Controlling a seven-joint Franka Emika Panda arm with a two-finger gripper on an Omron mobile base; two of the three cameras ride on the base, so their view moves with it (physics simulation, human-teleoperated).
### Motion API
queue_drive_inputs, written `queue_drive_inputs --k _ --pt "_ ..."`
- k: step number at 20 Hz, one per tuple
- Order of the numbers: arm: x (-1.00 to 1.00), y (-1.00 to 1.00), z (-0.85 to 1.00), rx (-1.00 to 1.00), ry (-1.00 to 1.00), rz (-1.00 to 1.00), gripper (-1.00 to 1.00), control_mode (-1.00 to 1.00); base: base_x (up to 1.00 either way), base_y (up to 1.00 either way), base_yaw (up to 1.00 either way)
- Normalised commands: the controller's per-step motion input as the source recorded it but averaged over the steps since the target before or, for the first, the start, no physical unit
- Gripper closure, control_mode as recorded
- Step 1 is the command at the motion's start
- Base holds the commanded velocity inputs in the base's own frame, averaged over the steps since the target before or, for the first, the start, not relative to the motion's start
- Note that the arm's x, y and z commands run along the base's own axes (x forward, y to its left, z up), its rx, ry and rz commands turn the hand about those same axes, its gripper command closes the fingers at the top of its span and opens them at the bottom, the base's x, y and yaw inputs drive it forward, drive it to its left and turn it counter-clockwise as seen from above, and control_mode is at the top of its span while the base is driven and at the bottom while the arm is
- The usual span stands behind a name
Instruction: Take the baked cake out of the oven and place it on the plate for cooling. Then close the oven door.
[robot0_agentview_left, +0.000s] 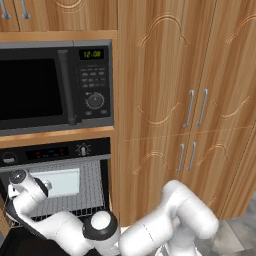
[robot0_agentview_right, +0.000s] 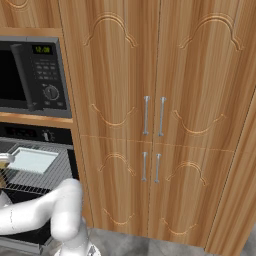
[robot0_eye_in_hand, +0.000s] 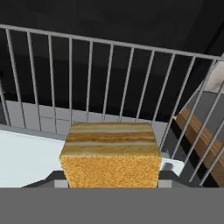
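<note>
You have the golden-brown layered block of cake (robot0_eye_in_hand: 110, 155) at the bottom centre of the hand view, sitting right between the fingers, whose grey tips peek out on either side of it at the lower edge; they look clamped on its sides. The cake hangs over the grey wire rack (robot0_eye_in_hand: 109, 83), whose bars run across the upper half of that frame, with a pale flat tray (robot0_eye_in_hand: 26, 155) at lower left beneath it. In the left base view you see the black built-in oven (robot0_agentview_left: 55, 150) at lower left, its cavity open, rack (robot0_agentview_left: 92, 187) and pale tray (robot0_agentview_left: 62, 181) showing, and the white arm reaching into it. Above it sits the black microwave with green clock (robot0_agentview_left: 55, 85). Wooden cabinet doors with silver handles (robot0_agentview_left: 195, 107) fill the right of the frame.
</note>
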Motion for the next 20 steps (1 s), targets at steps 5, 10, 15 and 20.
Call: queue_drive_inputs --k 5,10,15,20 --pt "-0.31 -0.44 0.27 0.06 0.0 0.13 1.0 -1.0 0.0 0.0 0.0" --pt "-0.18 -0.38 0.34 0.0 0.03 0.16 1.0 -1.0 0.0 0.0 0.0" --pt "-0.05 -0.31 0.49 0.01 0.12 0.09 1.0 -1.0 0.0 0.0 0.0" --pt "-0.1 -0.26 0.48 0.01 0.13 0.01 1.0 -1.0 0.0 0.0 0.0"
